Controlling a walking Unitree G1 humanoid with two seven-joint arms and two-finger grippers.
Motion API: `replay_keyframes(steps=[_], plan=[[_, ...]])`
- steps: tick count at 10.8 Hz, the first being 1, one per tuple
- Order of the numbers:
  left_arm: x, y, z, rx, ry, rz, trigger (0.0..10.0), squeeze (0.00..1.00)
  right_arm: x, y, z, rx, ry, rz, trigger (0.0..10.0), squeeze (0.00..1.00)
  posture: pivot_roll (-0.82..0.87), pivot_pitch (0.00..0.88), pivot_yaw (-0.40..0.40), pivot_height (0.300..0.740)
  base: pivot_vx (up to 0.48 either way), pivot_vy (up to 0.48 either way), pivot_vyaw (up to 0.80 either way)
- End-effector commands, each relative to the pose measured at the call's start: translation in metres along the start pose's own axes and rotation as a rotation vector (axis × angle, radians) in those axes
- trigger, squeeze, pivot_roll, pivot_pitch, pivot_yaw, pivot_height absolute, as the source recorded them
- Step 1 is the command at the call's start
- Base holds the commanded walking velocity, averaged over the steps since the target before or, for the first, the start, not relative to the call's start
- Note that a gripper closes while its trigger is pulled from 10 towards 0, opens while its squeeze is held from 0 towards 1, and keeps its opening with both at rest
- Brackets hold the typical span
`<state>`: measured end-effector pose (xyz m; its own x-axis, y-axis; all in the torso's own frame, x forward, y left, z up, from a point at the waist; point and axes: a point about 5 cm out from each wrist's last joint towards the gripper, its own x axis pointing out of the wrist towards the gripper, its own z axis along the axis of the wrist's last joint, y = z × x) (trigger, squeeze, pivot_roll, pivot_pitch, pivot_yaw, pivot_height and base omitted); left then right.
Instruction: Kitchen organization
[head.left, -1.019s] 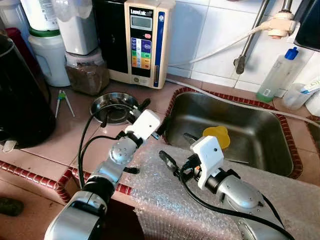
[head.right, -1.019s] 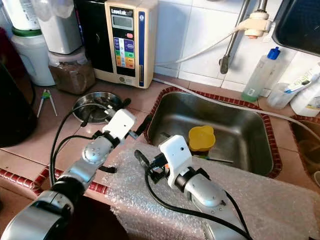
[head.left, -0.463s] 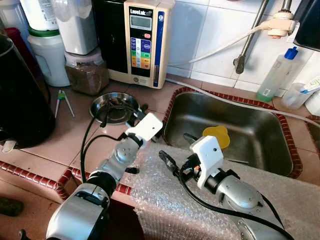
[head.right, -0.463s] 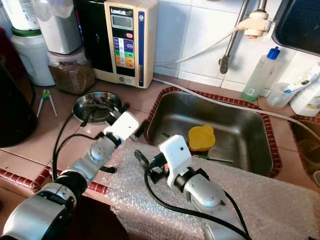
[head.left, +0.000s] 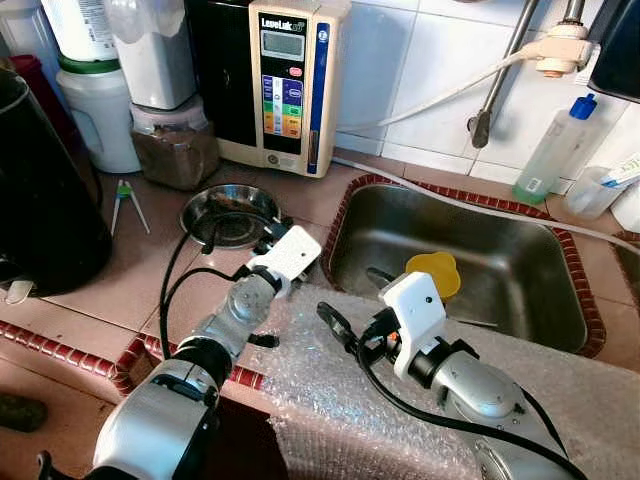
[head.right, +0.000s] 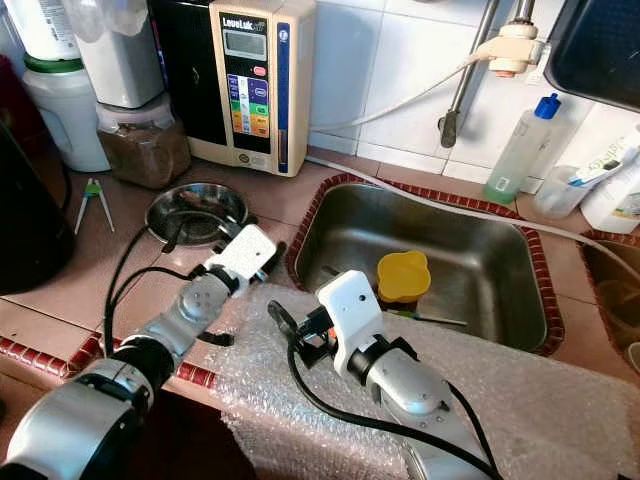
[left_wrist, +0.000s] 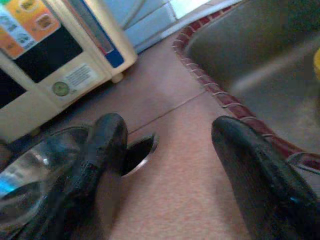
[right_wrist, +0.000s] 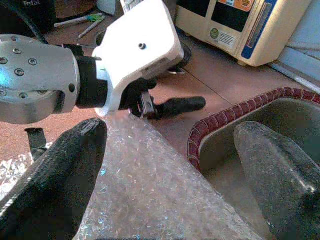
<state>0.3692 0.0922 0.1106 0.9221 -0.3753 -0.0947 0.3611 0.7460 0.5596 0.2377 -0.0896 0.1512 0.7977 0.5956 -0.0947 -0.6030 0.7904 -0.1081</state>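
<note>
Steel bowl (head.left: 228, 213), the one of its kind, sits on the tiled worktop (head.left: 130, 270) just beside my left claw (left_wrist: 165, 150), whose two fingers are spread with nothing between them. My right claw (right_wrist: 170, 165) is likewise parted over one bubble-wrap sheet (head.left: 330, 400) by the single sink (head.left: 520, 290), which holds one yellow cup (head.left: 434, 272).

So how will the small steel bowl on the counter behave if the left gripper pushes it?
The steel bowl looks thin and shallow, so probably light; it would likely slide on the smooth counter tiles. Pressing its rim with the left gripper may tip it.
</note>
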Motion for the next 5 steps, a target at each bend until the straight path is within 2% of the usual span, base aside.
replay_keyframes(steps=[1, 2, 5], plan=[[0.0025, 0.0019, 0.0024, 0.005, 0.010, 0.007, 4.1, 0.00, -0.0024, -0.0006, 0.0042, -0.010, -0.013, -0.005, 10.0, 0.00, 0.06, 0.000, -0.044, 0.740, 0.000, 0.000, 0.00], [0.0025, 0.0027, 0.0019, 0.005, 0.014, 0.010, 10.0, 0.00, -0.0017, -0.0003, 0.0042, -0.011, -0.014, -0.005, 10.0, 0.00, 0.06, 0.000, -0.041, 0.740, 0.000, 0.000, 0.00], [0.0015, 0.0065, -0.0029, 0.008, 0.045, 0.021, 10.0, 0.00, -0.0015, -0.0004, 0.0043, -0.012, -0.015, -0.009, 10.0, 0.00, 0.06, 0.000, -0.041, 0.740, 0.000, 0.000, 0.00]])
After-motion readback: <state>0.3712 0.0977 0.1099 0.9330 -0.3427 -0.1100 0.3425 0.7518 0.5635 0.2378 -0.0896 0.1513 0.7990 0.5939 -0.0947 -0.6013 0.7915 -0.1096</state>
